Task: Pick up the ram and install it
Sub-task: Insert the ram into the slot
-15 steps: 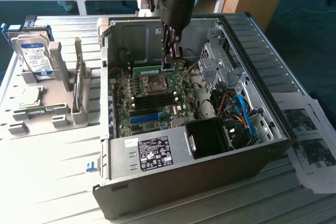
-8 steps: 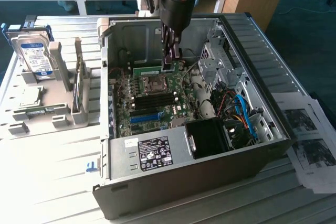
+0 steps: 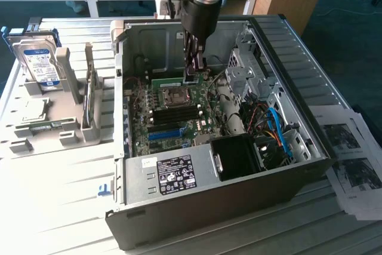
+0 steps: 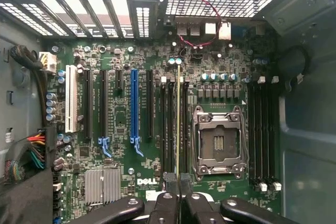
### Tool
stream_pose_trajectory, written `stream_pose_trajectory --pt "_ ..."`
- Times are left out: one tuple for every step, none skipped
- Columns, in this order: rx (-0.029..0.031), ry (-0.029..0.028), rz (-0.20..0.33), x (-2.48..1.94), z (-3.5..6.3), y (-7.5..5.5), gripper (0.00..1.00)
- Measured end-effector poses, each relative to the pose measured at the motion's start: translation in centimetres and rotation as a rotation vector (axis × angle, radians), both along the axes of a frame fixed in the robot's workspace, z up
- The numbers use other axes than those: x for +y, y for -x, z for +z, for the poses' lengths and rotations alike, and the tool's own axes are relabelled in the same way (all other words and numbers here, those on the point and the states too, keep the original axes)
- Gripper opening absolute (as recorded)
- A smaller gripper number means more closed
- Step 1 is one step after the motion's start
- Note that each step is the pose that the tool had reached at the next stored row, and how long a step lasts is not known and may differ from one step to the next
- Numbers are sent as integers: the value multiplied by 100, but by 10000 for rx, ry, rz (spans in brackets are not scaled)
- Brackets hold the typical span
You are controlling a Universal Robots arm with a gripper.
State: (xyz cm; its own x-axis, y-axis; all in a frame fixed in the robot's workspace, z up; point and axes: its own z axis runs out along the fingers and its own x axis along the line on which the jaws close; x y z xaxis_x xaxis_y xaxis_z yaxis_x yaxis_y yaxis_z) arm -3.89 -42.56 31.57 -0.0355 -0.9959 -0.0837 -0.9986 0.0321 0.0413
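Observation:
The ram (image 3: 169, 80) is a thin green stick held level inside the open computer case (image 3: 310, 88), just above the motherboard (image 3: 173, 117). My gripper (image 3: 191, 74) reaches down into the case and is shut on the stick. In the wrist view the ram (image 4: 178, 119) shows edge-on as a thin pale line between the black fingers (image 4: 169, 203) of the gripper (image 4: 178, 187). It runs along the black memory slots (image 4: 167, 129) beside the CPU socket (image 4: 218, 142). I cannot tell whether it touches a slot.
A silver hard drive (image 3: 40, 64) stands in a grey fixture (image 3: 65, 129) at the exterior view's left. Printed papers (image 3: 352, 159) lie at the right. Inside the case are a black fan shroud (image 3: 239, 156), blue and orange cables (image 3: 277, 126) and a drive cage (image 3: 242, 67).

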Motion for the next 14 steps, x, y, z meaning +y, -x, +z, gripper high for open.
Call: stream_pose_trajectory --pt "-2 -1 -10 0 -10 0 12" --pt "-4 0 -21 0 -20 0 12" --pt "-7 0 -32 0 -31 0 12" --pt "-9 -1 -43 0 -42 0 12" --pt "-12 0 -54 0 -53 0 12" --pt "-15 0 -64 0 -64 0 12" --pt "-19 -1 -75 0 -76 0 12" --pt "-22 -1 -86 0 -88 0 12" --pt "-27 -1 -98 0 -101 0 12" --pt "-32 -1 -108 0 -114 0 12" --pt "-36 0 -119 0 -127 0 12" --pt "-38 -1 -131 0 -141 0 12" --pt "-39 -1 -144 0 -154 0 12" --pt "-40 -1 -156 0 -167 0 12"
